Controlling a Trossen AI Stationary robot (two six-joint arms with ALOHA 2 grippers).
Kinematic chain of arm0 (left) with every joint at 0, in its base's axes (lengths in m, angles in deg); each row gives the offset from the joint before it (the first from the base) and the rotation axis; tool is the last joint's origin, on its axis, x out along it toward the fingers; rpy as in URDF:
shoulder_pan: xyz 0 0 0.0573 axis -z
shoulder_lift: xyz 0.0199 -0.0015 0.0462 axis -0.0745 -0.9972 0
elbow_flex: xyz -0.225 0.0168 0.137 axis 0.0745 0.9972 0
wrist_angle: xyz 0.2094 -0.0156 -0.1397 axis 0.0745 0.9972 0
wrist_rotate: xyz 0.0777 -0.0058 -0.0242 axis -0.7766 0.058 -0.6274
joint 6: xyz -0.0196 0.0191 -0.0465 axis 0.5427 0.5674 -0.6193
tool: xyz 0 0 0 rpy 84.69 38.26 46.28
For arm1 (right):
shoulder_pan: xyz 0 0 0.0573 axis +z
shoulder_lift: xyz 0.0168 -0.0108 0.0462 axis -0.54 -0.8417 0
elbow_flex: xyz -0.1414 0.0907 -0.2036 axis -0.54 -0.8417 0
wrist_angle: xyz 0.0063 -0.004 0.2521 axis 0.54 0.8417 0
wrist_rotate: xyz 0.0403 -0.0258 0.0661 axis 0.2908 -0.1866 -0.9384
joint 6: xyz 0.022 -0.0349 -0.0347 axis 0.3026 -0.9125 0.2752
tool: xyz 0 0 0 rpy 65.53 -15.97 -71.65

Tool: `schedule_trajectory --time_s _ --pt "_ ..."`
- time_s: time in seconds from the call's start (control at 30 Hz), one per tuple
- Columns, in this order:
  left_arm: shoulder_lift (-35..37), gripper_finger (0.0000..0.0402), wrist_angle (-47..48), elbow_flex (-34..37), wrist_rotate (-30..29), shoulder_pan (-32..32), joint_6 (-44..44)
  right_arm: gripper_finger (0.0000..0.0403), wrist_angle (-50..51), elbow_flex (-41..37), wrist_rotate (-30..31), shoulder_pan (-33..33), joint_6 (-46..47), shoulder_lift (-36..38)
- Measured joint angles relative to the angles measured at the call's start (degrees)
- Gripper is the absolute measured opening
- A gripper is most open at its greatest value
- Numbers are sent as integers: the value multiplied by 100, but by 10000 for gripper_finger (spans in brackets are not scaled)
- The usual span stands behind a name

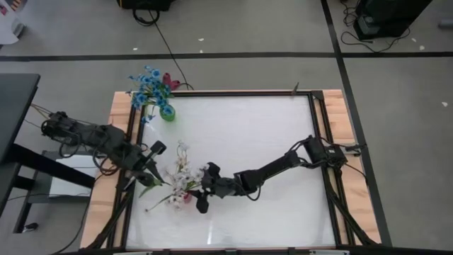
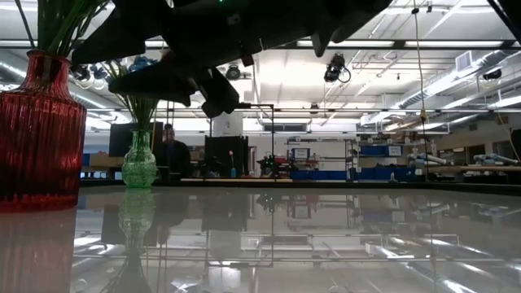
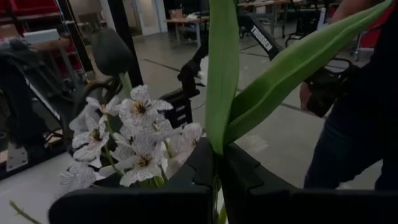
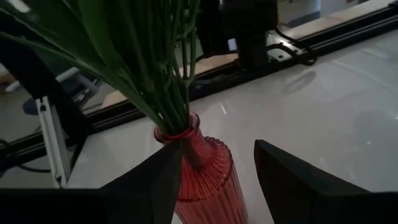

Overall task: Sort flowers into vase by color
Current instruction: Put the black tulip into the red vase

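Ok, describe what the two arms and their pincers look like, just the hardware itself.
Both arms are dark, nearly black, built of jointed segments. The left arm carries loose black cables bunched near its base; the right arm is slimmer, with a cable cluster at its base too. The right pincer has two flat, wedge-shaped black fingers. The left pincer is chunky matt black.

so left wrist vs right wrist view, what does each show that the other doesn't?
Left wrist only: the white flowers, and the left gripper shut on a green leafy stem.
Right wrist only: the red vase on the white table, stems crowded into its neck, right gripper open around it.
Both: green flower stems close in front of the fingers, and the room beyond.
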Motion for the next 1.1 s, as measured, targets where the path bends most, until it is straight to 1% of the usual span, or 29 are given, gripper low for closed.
schedule_trajectory --time_s 0.13,0.5,0.63,0.8,0.93,1.1 --pt "-85 14 37 0 -68 -2 -4 209 8 0 -135 -45 -10 0" --pt "-286 14 172 -8 -99 0 -54 209 -105 0 -141 -50 -10 0" --pt "-421 15 166 -17 -105 0 -194 209 -116 0 -142 -50 -7 0" --pt "-474 24 -64 -12 -480 0 -541 209 -137 1 -142 -48 34 0" --pt "-472 27 98 -9 -741 -7 -567 208 -148 0 -150 -48 41 0" --pt "-511 28 246 -9 -901 -7 -866 208 -144 0 -248 -48 43 0"
